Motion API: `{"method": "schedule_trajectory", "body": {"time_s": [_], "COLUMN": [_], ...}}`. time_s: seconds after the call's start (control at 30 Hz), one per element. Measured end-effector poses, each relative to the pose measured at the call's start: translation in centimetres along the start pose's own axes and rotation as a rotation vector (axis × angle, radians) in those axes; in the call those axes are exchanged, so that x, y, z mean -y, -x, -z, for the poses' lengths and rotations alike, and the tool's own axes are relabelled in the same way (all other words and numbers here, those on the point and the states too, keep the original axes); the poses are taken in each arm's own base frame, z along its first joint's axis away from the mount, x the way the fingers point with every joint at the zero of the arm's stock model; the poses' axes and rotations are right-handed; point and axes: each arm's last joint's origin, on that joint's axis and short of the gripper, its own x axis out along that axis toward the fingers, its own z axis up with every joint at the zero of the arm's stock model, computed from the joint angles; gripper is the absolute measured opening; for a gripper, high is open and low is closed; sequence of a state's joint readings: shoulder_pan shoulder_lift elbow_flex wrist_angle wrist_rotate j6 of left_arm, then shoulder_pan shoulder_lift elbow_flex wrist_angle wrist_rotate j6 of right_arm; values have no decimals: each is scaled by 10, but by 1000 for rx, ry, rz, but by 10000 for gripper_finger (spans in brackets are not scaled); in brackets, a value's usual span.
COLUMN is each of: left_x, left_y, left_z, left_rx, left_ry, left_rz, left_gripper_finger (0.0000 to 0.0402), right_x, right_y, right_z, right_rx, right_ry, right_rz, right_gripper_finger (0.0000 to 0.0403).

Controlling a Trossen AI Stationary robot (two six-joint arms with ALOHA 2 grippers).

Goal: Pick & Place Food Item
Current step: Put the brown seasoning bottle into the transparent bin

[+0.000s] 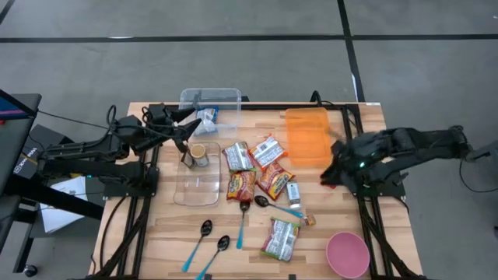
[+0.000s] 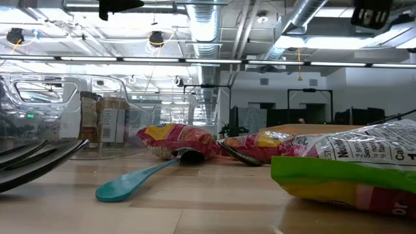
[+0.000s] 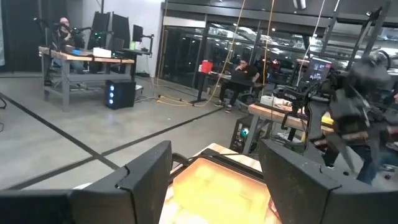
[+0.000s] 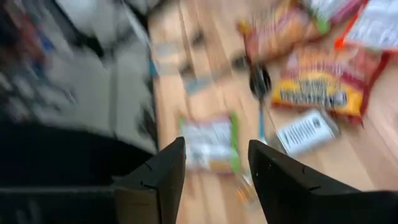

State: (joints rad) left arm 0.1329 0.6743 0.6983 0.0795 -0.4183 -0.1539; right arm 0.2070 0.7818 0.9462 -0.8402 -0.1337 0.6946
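Observation:
Several snack packets lie flat on the wooden table's middle: red-and-yellow ones [image 1: 241, 184] [image 1: 274, 180], two more [image 1: 238, 155] [image 1: 268, 150] and a green-and-white one [image 1: 281, 239], by a small white-labelled bottle. My right gripper [image 1: 328, 171] is open and empty above the table, right of the packets. Its wrist view [image 4: 216, 149] looks down on the green-and-white packet [image 4: 208, 144] and a red-and-yellow packet [image 4: 317, 87]. My left gripper [image 1: 180, 134] is open and empty at the far left, by the clear containers. Its fingers [image 3: 214, 155] frame the orange tray, some way off.
An orange tray [image 1: 306, 136] lies at the far right. A clear tub [image 1: 210, 105] and a clear open container with a jar [image 1: 198, 153] are at the left. Spoons [image 1: 201, 237] [image 1: 243, 225] and a pink bowl [image 1: 347, 254] lie near the front edge.

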Motion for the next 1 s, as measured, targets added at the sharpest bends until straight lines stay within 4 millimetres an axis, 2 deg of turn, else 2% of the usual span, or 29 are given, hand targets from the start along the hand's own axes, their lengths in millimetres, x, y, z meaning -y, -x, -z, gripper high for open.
{"method": "schedule_trajectory", "body": {"time_s": [0.1,0.27,0.5,0.67,0.83,1.0], "left_x": [0,0,1,1,2,3], "left_y": [0,0,-1,-3,-4,-4], "left_z": [0,-1,-1,0,2,3], "left_rx": [3,11,13,7,-1,-11], "left_ry": [1,5,9,10,7,6], "left_rz": [0,2,3,2,5,35], "left_gripper_finger": [237,237,237,237,237,237], "right_x": [-4,-12,-22,-23,-30,-37], "right_y": [-16,-42,-80,-99,-115,-134], "right_z": [7,17,33,40,54,71], "right_rx": [-110,-259,-424,-479,-485,-506], "right_ry": [102,171,154,157,373,589], "right_rz": [33,92,178,239,304,350], "right_gripper_finger": [172,186,234,271,290,292]}}
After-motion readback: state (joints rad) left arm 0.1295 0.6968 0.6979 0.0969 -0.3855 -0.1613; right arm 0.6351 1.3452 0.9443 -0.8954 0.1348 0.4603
